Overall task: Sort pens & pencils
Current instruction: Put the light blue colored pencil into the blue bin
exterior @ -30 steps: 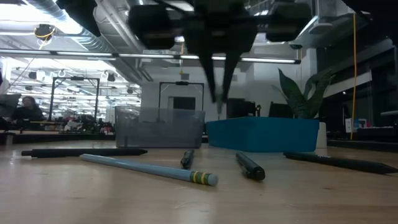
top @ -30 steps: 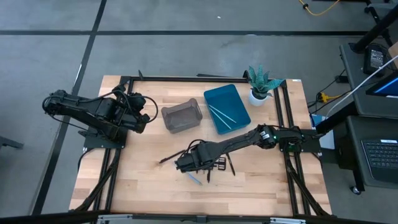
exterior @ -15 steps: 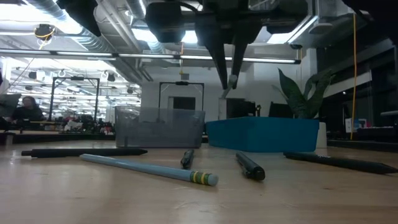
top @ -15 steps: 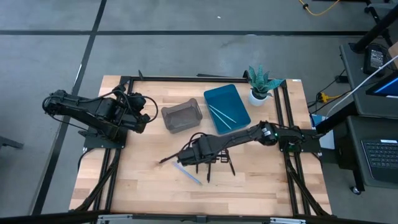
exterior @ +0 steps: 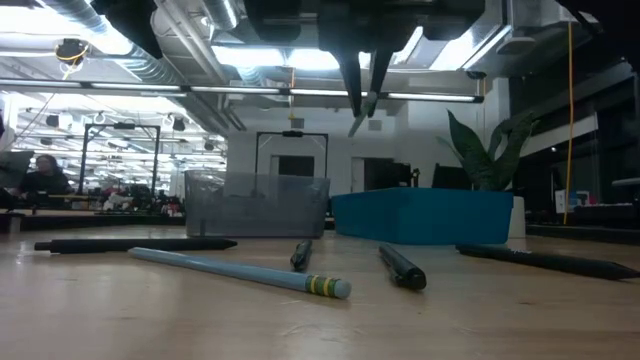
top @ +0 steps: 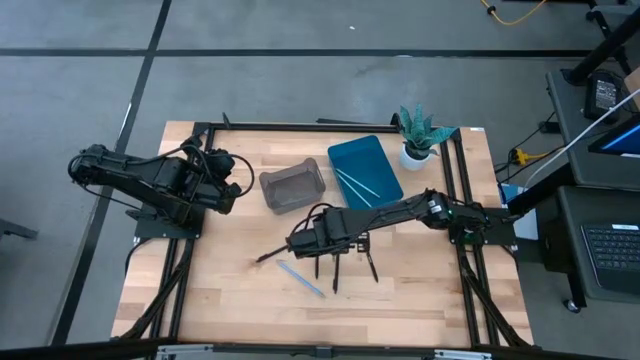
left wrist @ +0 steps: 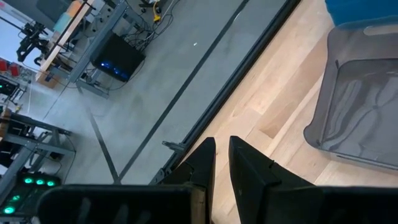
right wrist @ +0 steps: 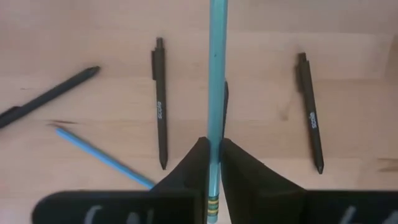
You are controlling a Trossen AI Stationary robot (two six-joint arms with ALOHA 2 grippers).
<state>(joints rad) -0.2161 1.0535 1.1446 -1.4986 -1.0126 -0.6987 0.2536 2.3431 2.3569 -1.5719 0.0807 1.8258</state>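
The right gripper pinches a light blue pencil between its narrow dark fingers, above the wooden table just in front of the teal tray. The pencil is a slim stick with a striped green-and-yellow band near the fingers.

Below it on the wood lie black pens: one with small white lettering along its barrel, too fine to read, another lettered one on the far side of the held pencil, and a third lying slanted. A second light blue pencil rests on the table nearer the front edge than the pens.

The teal tray, rectangular and smooth-walled, holds two light blue pencils. Beside it stands a translucent grey bin with rounded corners; nothing shows inside. A potted plant stands behind the tray.

The left gripper waits beyond the grey bin, its fingers a narrow gap apart, holding nothing.
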